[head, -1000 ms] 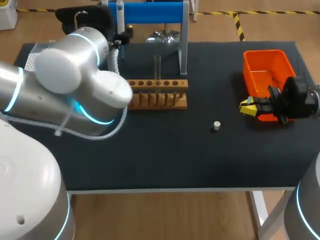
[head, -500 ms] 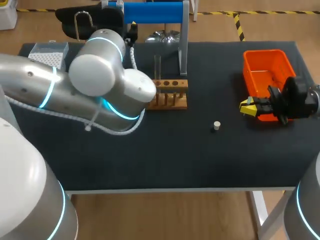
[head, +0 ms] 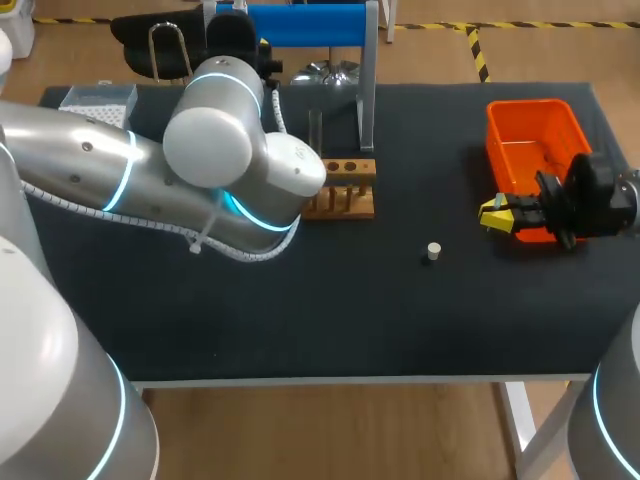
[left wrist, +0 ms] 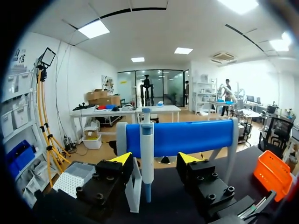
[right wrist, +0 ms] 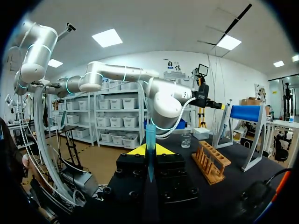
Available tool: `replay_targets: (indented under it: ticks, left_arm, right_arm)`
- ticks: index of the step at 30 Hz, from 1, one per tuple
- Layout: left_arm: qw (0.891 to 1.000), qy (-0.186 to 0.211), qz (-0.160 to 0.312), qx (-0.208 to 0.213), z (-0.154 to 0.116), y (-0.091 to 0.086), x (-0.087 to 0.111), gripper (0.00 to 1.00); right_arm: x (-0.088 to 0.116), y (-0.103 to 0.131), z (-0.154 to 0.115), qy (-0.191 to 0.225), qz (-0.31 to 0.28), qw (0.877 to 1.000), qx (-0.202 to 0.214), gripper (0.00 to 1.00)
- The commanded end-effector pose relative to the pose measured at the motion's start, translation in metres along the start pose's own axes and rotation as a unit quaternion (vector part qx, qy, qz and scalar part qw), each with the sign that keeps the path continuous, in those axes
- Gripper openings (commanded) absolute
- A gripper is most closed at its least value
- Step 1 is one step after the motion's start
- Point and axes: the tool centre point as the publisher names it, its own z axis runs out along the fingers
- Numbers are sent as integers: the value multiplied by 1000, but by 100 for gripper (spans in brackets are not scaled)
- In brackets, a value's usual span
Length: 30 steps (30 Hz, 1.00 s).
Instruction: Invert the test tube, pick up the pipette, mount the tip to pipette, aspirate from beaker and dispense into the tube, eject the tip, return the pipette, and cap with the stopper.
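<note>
Dark tabletop [head: 350,310]: left gripper [left wrist: 154,159] gapes around pipette [left wrist: 146,149] hanging on blue stand [left wrist: 196,137], should centre before closing squarely; right gripper [right wrist: 150,149] clamps tip [right wrist: 150,134].

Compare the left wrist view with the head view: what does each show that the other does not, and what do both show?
Only the left wrist view shows the pipette hanging on the blue-barred stand between the left gripper's open fingers, touching neither. Only the head view shows the wooden tube rack, the small loose stopper, and the right gripper next to the orange bin. Both show the blue-barred stand, the orange bin and the white tip box.
</note>
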Motion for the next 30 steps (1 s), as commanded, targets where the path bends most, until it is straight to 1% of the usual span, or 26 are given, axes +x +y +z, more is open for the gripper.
replay_targets:
  ticks: [1, 3, 9, 16, 30]
  left_arm:
    - [1000, 15, -3, 7, 9, 4, -7, 51]
    - [1000, 28, -3, 9, 13, 3, -8, 48]
    - [999, 44, 4, 6, 22, 1, -9, 48]
    - [999, 50, 7, 0, 32, 0, -13, 49]
    - [998, 58, 13, -2, 50, -4, -11, 47]
  right_arm:
    - [1, 1, 0, -2, 0, 1000, 1, 0]
    - [1, 1, 0, -2, 0, 1000, 1, 0]
    - [1, 1, 0, -2, 0, 1000, 1, 0]
    - [1, 1, 0, -2, 0, 1000, 1, 0]
    - [1, 1, 0, -2, 0, 1000, 1, 0]
